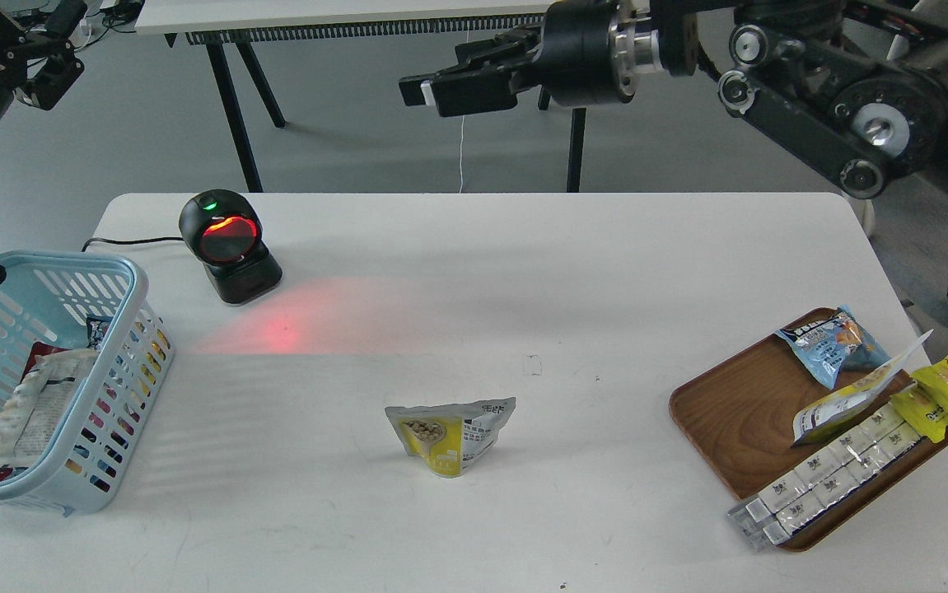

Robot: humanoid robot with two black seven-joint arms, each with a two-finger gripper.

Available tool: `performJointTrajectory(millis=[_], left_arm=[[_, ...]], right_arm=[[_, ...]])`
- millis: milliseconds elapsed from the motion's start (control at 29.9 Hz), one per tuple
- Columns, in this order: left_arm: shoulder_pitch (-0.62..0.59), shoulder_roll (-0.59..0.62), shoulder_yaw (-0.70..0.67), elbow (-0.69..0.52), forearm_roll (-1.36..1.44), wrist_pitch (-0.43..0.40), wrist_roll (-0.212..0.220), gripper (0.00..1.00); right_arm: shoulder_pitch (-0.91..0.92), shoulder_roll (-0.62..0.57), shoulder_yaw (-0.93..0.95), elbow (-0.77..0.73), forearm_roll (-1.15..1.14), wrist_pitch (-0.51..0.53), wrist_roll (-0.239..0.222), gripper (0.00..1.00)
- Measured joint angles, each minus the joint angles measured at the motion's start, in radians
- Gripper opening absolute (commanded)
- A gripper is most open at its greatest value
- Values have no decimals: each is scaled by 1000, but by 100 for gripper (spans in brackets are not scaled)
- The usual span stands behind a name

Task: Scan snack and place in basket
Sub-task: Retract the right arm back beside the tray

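Observation:
The snack (450, 436), a yellow and silvery-white pouch with a picture of brown nuts, stands slumped on the white table near the front middle, with nothing holding it. My right gripper (441, 82) is raised high above the table's far edge, pointing left, open and empty, far from the snack. The light blue basket (141, 290) stands at the table's left edge and holds several packets. My left gripper (49, 62) is at the top left corner, above and behind the basket; its fingers cannot be told apart.
A black barcode scanner (226, 245) with a red glowing window stands at the back left and casts red light on the table. A brown wooden tray (729, 412) at the right holds a light blue packet, a strip of white packets and yellow packets.

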Motion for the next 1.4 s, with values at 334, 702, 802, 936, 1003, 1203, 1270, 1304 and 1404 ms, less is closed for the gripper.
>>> performJointTrajectory(millis=[334, 702, 802, 936, 1003, 1203, 1270, 1304, 1404], left_arm=[[0, 0, 2, 0, 0, 0, 0, 100], [1, 0, -8, 0, -2, 0, 0, 100], [1, -5, -9, 0, -3, 0, 0, 100], [-1, -24, -7, 0, -3, 0, 0, 100], [-2, -28, -4, 0, -2, 0, 0, 100], [-14, -29, 1, 0, 0, 0, 0, 100], [-22, -27, 1, -1, 0, 0, 0, 100], [-26, -26, 1, -2, 0, 0, 0, 100], [-42, -23, 1, -4, 0, 0, 0, 100]], right_arm=[[-104, -51, 15, -156, 693, -104, 0, 100], [-331, -67, 218, 68, 877, -643, 0, 100], [-355, -52, 269, 89, 883, -725, 0, 100], [-393, -21, 308, 114, 885, -741, 0, 100], [-402, -17, 310, 121, 885, -733, 0, 100], [-418, -35, 301, 124, 884, -631, 0, 100], [-426, -69, 301, 123, 883, -563, 0, 100], [-430, -88, 302, 123, 883, -527, 0, 100], [-444, -133, 307, 123, 883, -390, 0, 100]])
